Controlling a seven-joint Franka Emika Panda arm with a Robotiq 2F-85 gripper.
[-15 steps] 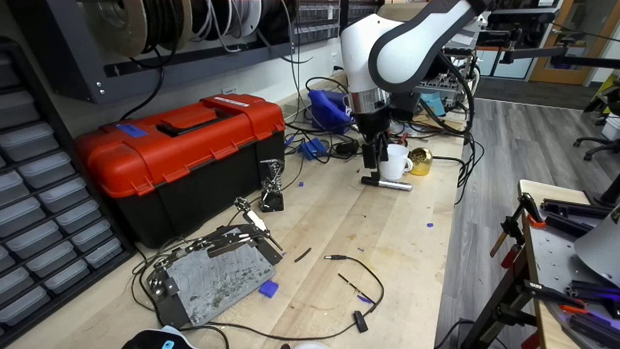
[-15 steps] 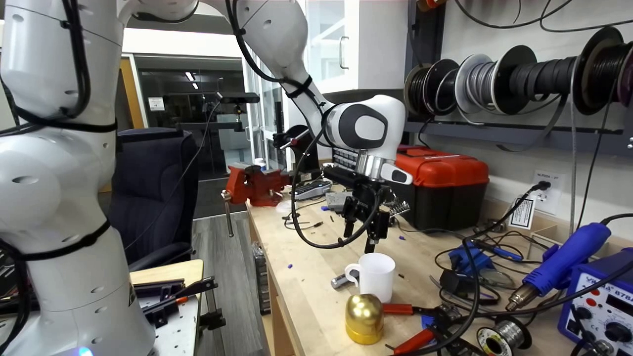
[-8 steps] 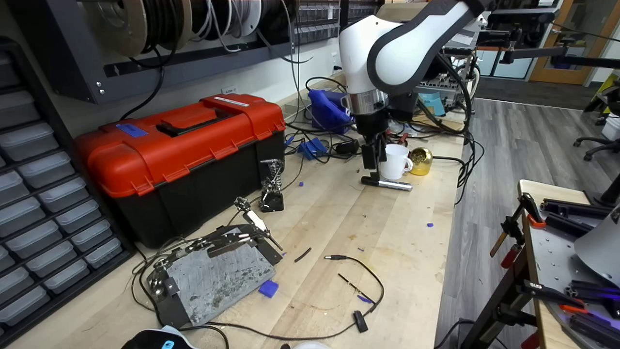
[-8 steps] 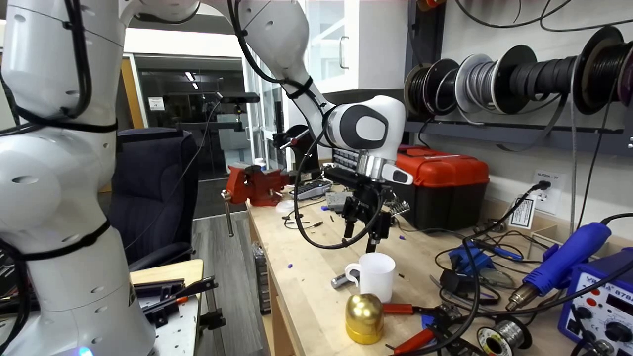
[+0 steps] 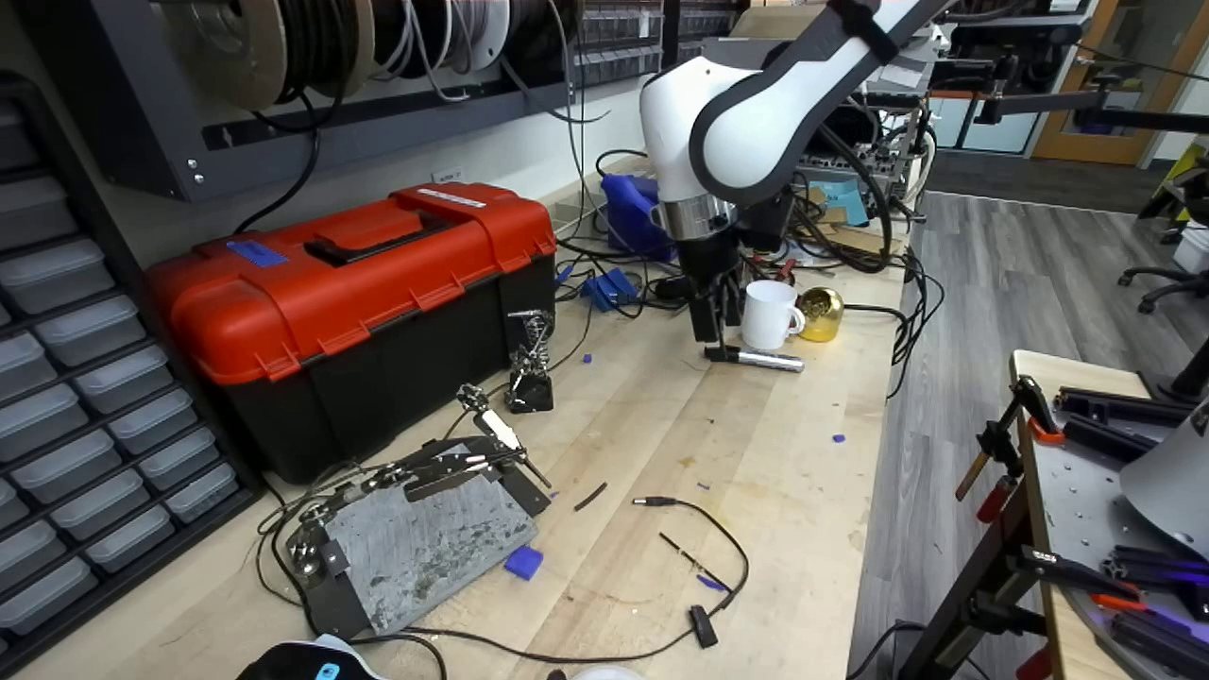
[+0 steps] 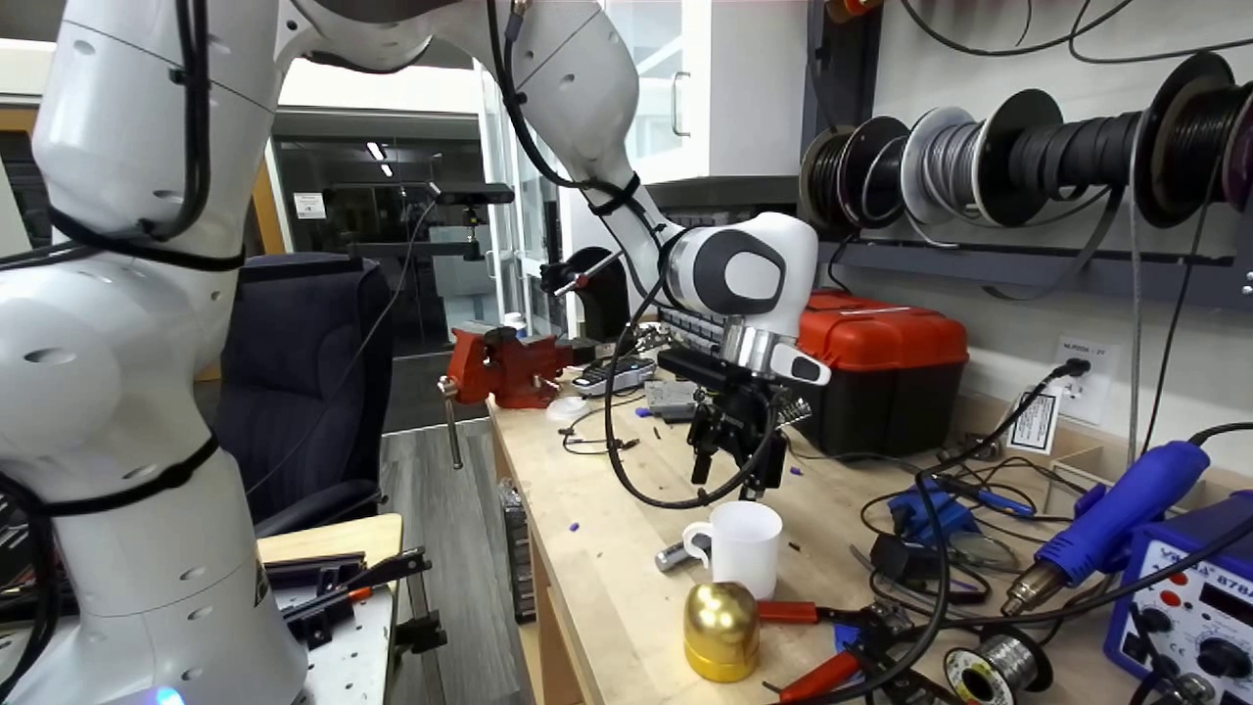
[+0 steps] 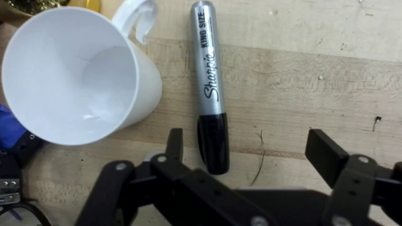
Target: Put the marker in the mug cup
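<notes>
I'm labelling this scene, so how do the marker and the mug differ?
The marker is slim, silver and black; the mug is wide and white. The marker lies flat; the mug stands upright. The marker bears printed lettering; the mug shows none. Both rest on the wooden table.

Wrist view: tool [image 7: 246,142] runs off the bottom and right edges, so I only get part of it. Mug cup [image 7: 80,74] has its handle clipped at the top edge. Gold container [image 7: 91,3] mostly lost upper left, behind the mug cup and out of frame. Blue thing [image 7: 8,127] at left edge is cut off, can't ID. In an exterior view the mug cup hides most of the marker [image 6: 673,558]; I see just the silver end. In an exterior view the finger end and black cap [image 5: 729,356] merge, dark on dark; can't call contact. Arm [image 5: 751,151] cut off at top in both exterior views.
</notes>
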